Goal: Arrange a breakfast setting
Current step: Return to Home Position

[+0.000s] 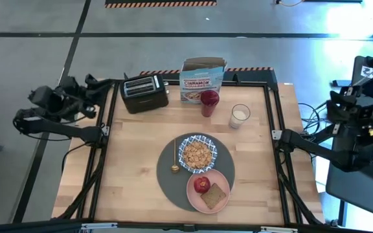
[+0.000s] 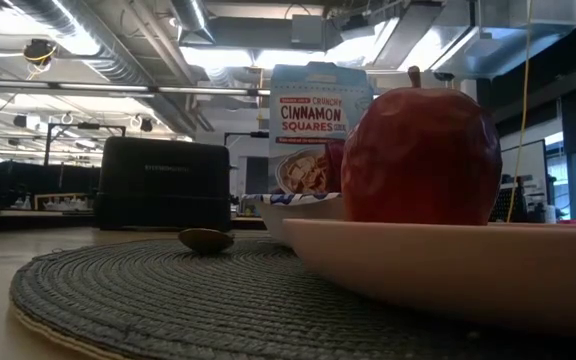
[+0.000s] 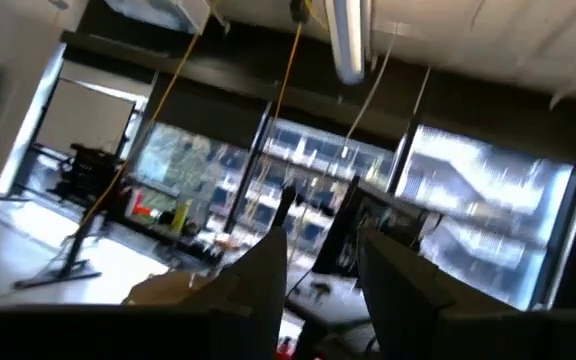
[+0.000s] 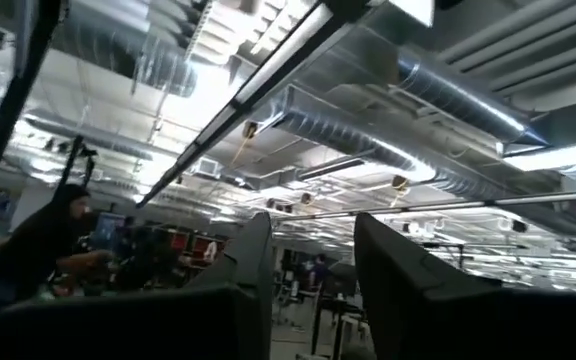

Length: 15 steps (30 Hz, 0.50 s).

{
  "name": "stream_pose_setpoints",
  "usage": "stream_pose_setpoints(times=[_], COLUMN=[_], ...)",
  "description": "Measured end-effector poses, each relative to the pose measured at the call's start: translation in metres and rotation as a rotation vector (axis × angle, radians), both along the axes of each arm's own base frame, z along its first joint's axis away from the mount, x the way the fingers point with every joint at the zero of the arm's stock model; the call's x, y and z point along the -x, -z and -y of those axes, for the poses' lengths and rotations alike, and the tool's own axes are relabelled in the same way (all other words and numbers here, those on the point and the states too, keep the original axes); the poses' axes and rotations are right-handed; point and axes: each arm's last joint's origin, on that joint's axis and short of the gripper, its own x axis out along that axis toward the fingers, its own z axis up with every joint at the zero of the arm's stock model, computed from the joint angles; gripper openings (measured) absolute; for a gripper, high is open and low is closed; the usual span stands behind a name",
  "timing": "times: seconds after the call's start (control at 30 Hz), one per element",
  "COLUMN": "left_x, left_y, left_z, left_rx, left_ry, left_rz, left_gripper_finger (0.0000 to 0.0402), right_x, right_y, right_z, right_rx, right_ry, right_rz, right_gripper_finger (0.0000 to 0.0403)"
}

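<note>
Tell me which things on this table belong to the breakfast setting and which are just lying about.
Setting: grey mat, patterned bowl, pink plate, apple, toast, gold spoon, red tumbler, milk glass.
Lying about: toaster, cereal box.

A red apple (image 2: 423, 155) sits on the plate (image 2: 448, 265), which rests on the woven grey mat (image 2: 168, 300). The spoon (image 2: 206, 240) lies on the mat beside the bowl (image 2: 288, 205). A black toaster (image 2: 163, 182) and cereal box (image 2: 308, 110) stand behind.

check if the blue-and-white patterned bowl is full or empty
Full: the blue-and-white patterned bowl holds tan cereal pieces across its inside, seen from above.
</note>
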Motion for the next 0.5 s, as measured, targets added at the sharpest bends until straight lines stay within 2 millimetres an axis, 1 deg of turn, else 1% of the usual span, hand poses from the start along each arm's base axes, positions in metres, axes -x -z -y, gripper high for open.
stream_pose_setpoints(times=[0.07, 0.1, 0.13, 0.2, 0.23, 0.37, 0.43, 0.5], left_x=[0.01, 0.015, 0.02, 0.026, 0.029, 0.037, 0.039, 0.035], left_y=[0.016, 0.023, 0.032, 0.047, 0.054, 0.078, 0.089, 0.099], left_z=[0.0, -0.001, -0.001, -0.001, -0.002, -0.003, -0.004, -0.004], left_rx=[0.03, 0.041, 0.054, 0.076, 0.088, 0.12, 0.129, 0.146], left_ry=[0.012, 0.016, 0.022, 0.021, 0.012, -0.025, -0.04, -0.063], left_rz=[0.062, 0.077, 0.085, 0.096, 0.104, 0.129, 0.135, 0.123], left_gripper_finger=[0.0117, 0.0117, 0.0117, 0.0117, 0.0117, 0.0117, 0.0117, 0.0117], right_x=[0.002, 0.005, 0.007, 0.008, 0.008, -0.003, -0.009, -0.023], right_y=[0.001, 0.001, 0.003, 0.001, 0.004, 0.014, 0.016, 0.023], right_z=[0.0, -0.002, -0.003, -0.003, -0.004, 0.0, 0.003, 0.008], right_rx=[-0.012, -0.02, -0.035, -0.042, -0.056, -0.123, -0.118, -0.132], right_ry=[0.013, -0.002, -0.021, -0.025, -0.032, -0.056, -0.055, -0.077], right_rz=[0.007, -0.017, -0.062, -0.067, -0.077, -0.153, -0.132, -0.134], right_gripper_finger=[0.0094, 0.0094, 0.0094, 0.0094, 0.0094, 0.0094, 0.0094, 0.0094])
